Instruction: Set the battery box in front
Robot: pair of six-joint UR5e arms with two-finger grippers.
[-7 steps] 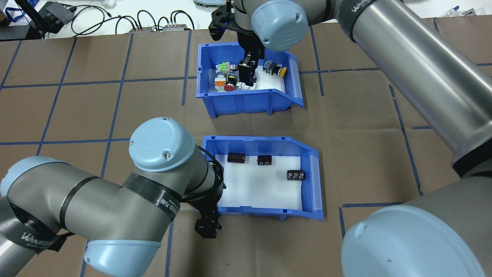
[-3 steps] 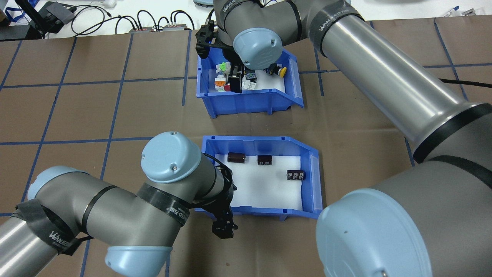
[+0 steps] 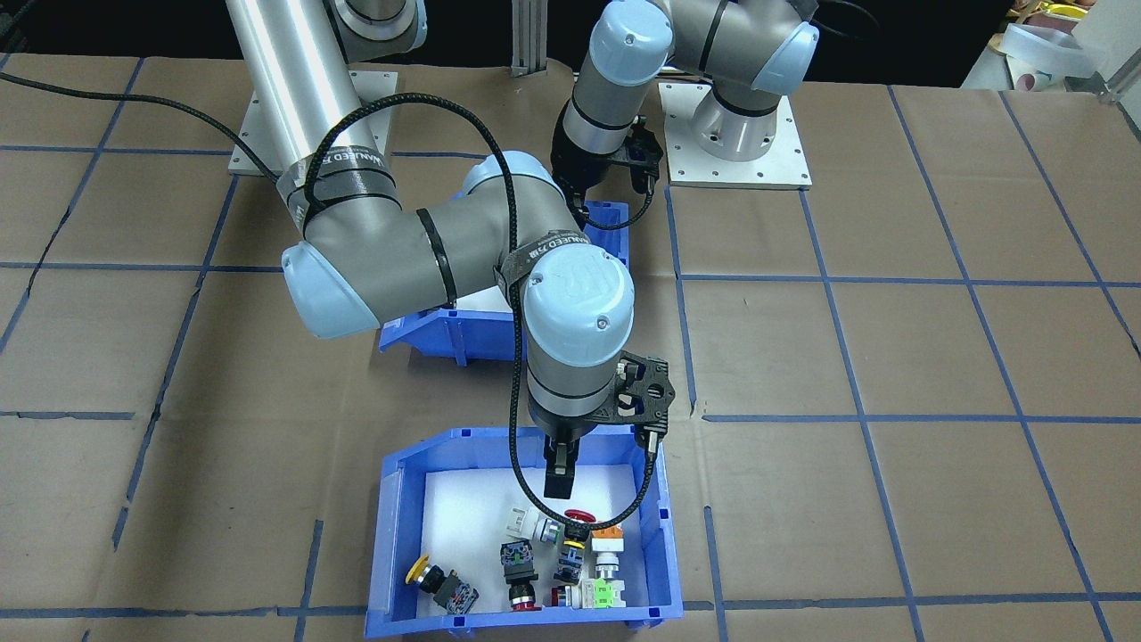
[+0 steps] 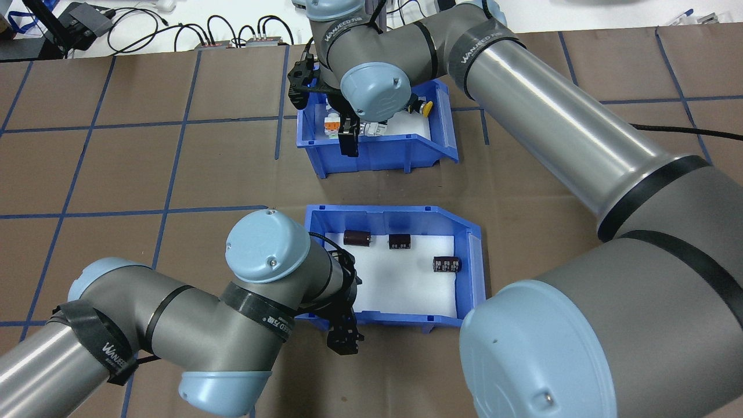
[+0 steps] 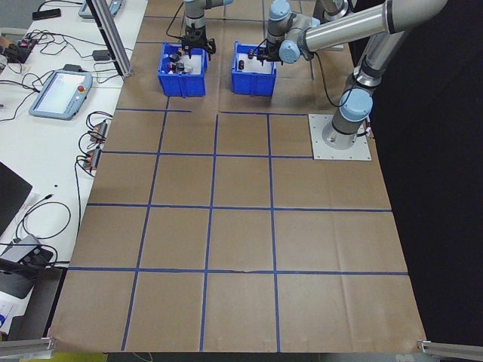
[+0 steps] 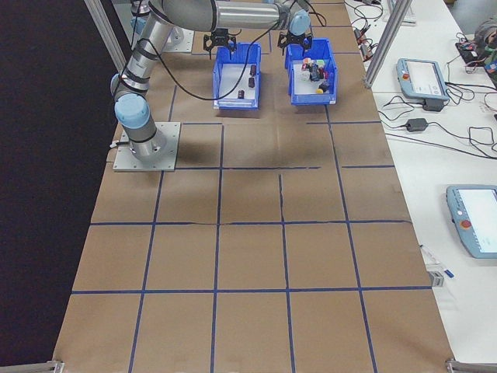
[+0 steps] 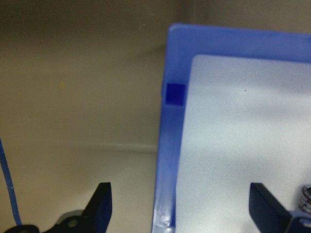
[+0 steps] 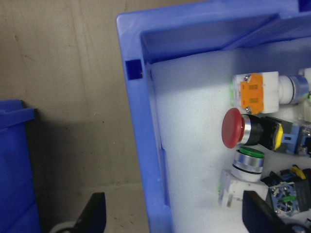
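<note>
A: How much room was there around the battery box (image 4: 400,270)?
B: Bare bench (image 4: 116,168) on its left, right and near sides. The switch bin (image 4: 377,148) stood apart on its far side, with a strip of bench between.

A: Where did the left claw (image 4: 343,342) sit?
B: At the box's near left corner, spread wide; in the wrist view one finger was outside the wall and one inside over the foam.

A: The right claw (image 4: 349,139)?
B: Wide too, astride the switch bin's wall.

A: Contents?
B: Three dark cells (image 4: 357,237) on white foam; coloured switches (image 3: 570,553) in the other.
</note>
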